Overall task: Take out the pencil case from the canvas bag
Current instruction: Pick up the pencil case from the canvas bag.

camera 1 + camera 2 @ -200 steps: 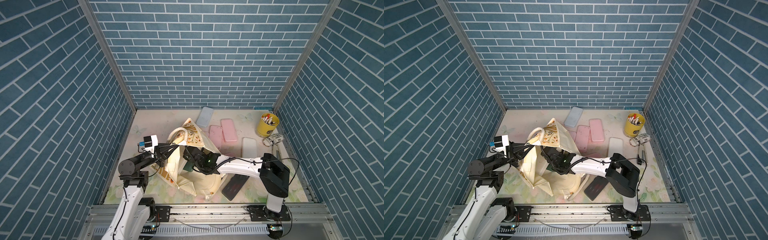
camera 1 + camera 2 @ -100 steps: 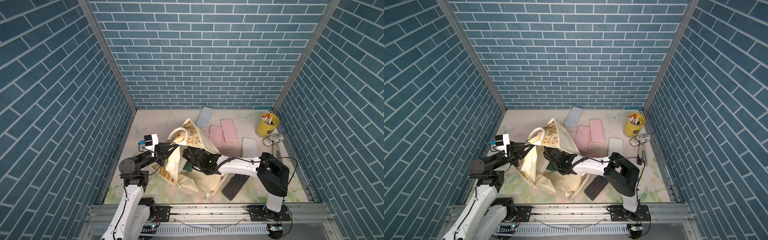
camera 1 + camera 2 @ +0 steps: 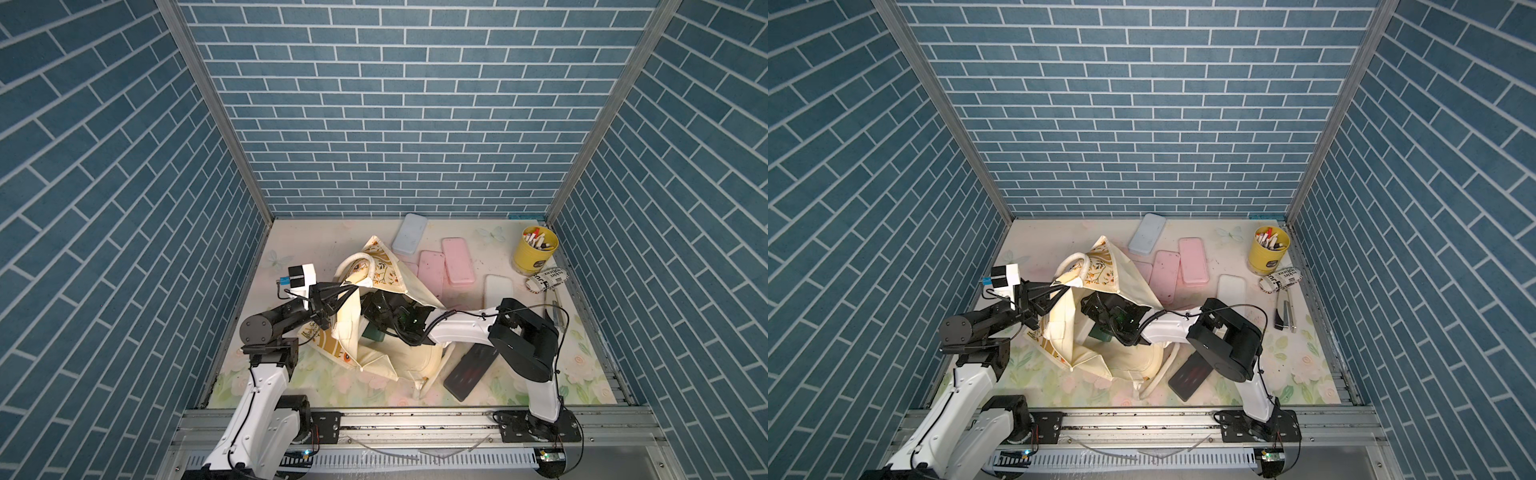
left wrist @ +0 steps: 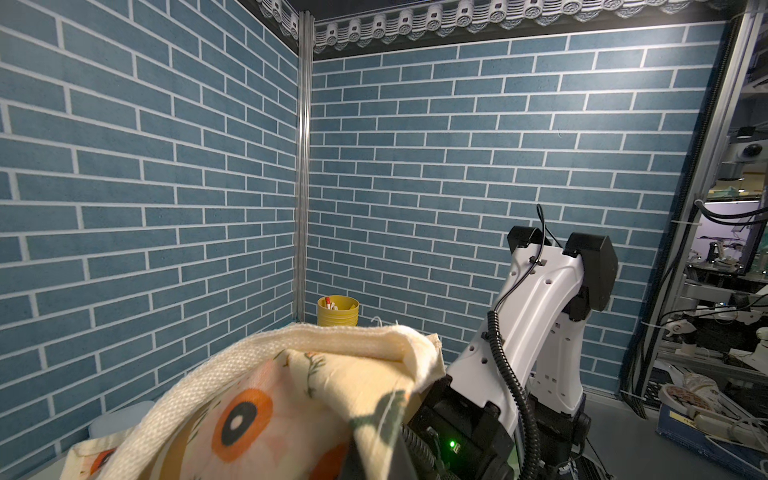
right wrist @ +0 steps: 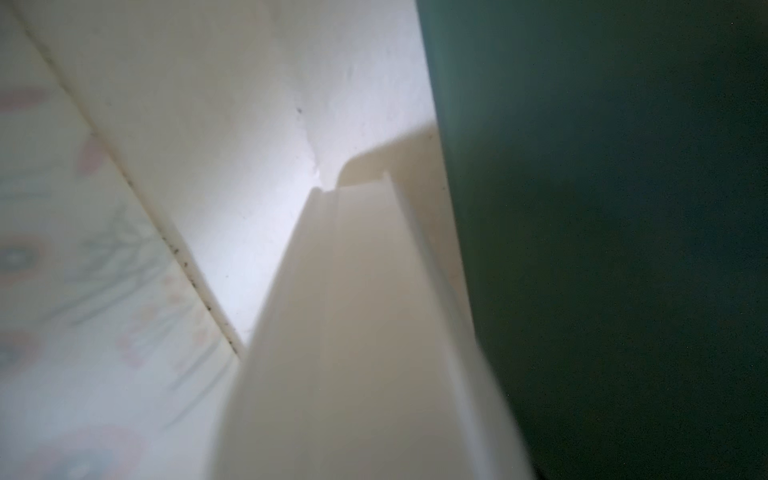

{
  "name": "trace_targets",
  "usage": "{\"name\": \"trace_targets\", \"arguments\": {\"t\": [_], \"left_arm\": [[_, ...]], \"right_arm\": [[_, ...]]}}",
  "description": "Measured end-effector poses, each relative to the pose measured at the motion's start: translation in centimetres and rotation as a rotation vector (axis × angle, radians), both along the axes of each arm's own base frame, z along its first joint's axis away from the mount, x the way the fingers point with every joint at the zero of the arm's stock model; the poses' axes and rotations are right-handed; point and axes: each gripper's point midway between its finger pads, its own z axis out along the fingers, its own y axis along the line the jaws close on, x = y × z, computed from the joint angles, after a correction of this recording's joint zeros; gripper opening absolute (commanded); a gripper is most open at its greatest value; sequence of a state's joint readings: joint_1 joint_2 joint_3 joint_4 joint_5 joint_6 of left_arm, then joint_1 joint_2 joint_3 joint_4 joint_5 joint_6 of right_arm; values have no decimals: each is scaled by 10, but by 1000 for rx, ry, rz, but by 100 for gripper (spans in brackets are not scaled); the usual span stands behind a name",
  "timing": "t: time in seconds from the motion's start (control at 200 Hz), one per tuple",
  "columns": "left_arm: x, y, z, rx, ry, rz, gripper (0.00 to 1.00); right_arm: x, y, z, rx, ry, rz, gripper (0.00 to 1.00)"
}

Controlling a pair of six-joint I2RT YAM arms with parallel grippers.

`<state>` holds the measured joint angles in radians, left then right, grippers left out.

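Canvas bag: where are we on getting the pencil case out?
Done: left hand is shut on the canvas bag at its rim, holding the mouth open. In hand: right hand is inside the mouth beside a dark green case and a cream case; its grip is hidden. Left: neither case is out yet; grasp, lift clear, set down.

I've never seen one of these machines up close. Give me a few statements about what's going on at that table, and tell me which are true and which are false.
1. The left fingers pinch the canvas bag at its top edge. True.
2. The right arm reaches into the bag. True.
3. The yellow pen pot lies tipped over. False: it stands upright in a back corner.
4. The pink cases are inside the bag. False: they lie on the table behind it.
5. A black case lies on the table beside the bag. True.
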<state>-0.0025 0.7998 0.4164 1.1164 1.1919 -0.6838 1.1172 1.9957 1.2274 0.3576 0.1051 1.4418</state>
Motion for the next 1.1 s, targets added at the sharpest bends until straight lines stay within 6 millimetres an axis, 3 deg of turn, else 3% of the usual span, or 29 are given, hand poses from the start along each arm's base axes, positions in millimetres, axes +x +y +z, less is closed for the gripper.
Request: {"name": "trace_targets", "arguments": {"t": [0.2,0.62,0.816,1.101], "left_arm": [[-5,0,4,-3,-24,-11,0],[-6,0,5,3,-36,-4,0],[-12,2,6,24,-85,55,0],[-12,7,7,46,-129,136,0]], "right_arm": [[0,3,4,-3,-36,34,52],[3,-8,0,-88,-85,35,30],[6,-21,20,-147,-170,3,24],[-4,-37,56,-200,-297,-23,21]]}}
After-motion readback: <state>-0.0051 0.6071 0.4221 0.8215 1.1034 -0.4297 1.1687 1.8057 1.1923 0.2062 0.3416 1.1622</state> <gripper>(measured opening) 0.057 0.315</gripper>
